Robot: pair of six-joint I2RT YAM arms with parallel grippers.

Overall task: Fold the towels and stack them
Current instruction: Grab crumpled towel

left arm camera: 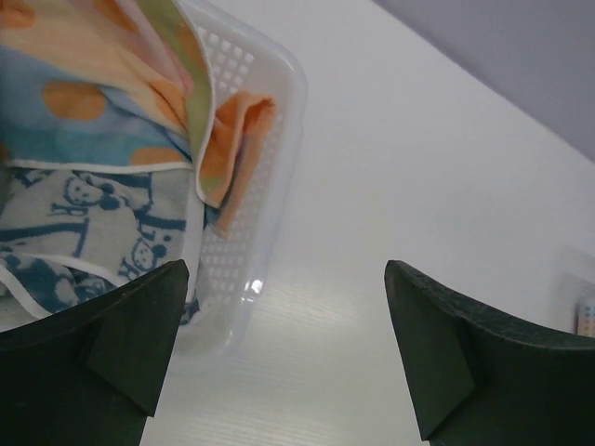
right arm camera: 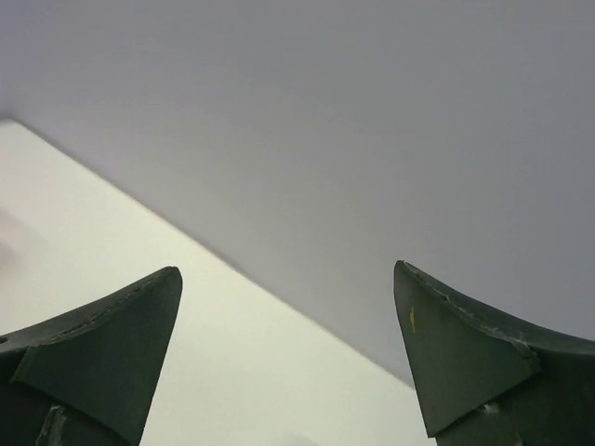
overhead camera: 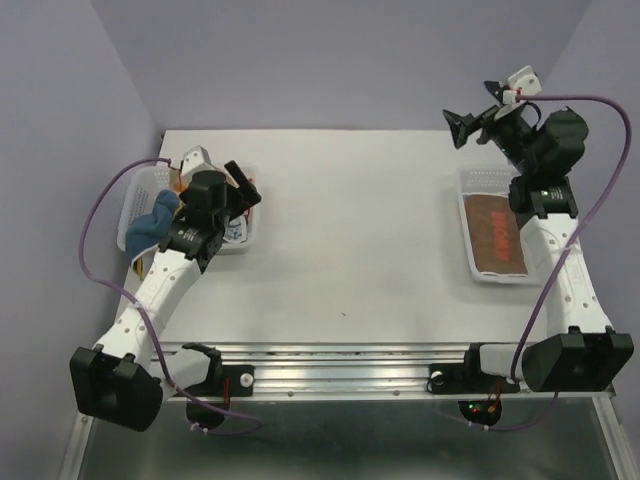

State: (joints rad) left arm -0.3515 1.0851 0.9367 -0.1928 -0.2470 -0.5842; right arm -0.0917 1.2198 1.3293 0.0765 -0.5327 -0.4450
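**Both grippers wide open, towels split between two baskets**

From the top camera we see the left gripper (overhead camera: 246, 188) sitting over the far right corner of the left basket (overhead camera: 131, 203), fingers spread apart and nothing in them. Its wrist camera looks straight at the basket wall (left arm camera: 270, 186), with a heap inside:

- a circle-print towel (left arm camera: 84, 121) in orange and blue on top
- a white-and-blue towel (left arm camera: 84, 218) under it
- a peach-orange towel (left arm camera: 237, 130) bunched against the wall

A dark blue towel (overhead camera: 150, 222) droops over the basket's near left side.

The right gripper (overhead camera: 460, 128) is up off the table (overhead camera: 350, 250) at the far right, pointing left, also spread open and empty. Its wrist view only gives us the table edge and the wall (right arm camera: 372, 111).

A brown towel (overhead camera: 495, 232) with a red print lies flat and folded in the right basket (overhead camera: 475, 180), beside the right arm.
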